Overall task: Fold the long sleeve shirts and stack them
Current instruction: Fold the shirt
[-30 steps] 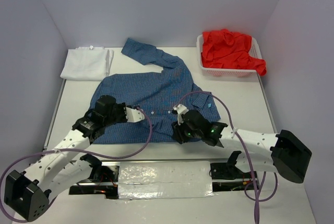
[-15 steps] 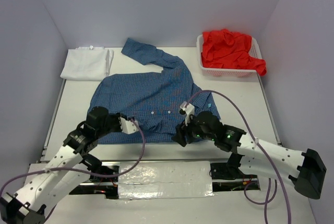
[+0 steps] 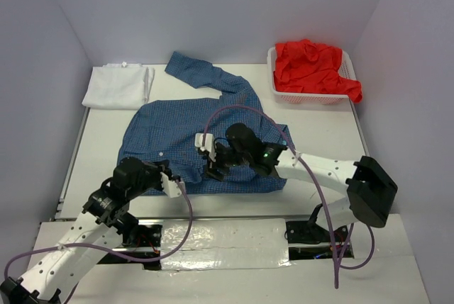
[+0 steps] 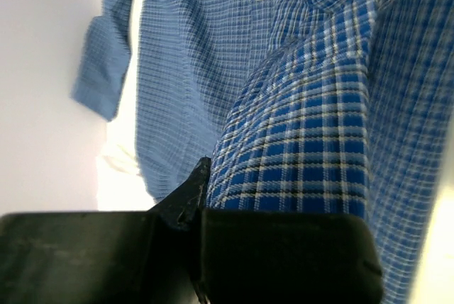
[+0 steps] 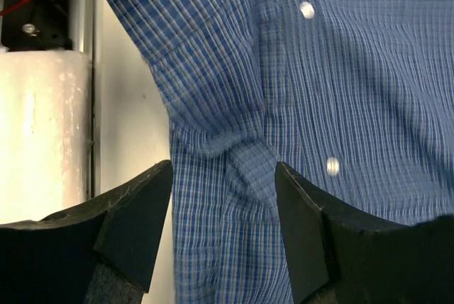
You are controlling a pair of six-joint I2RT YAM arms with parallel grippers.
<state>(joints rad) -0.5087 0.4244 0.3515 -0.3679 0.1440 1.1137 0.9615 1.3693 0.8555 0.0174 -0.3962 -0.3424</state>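
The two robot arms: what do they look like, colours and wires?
The left arm and right arm have white links dotted with holes and black joints. A purple cable loops along each. Green lights glow on the right wrist. The fingers are black wedges.

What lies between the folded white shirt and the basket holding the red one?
The blue checked shirt: its sleeve stretches across the table between white shirt and basket, seen in the top view.
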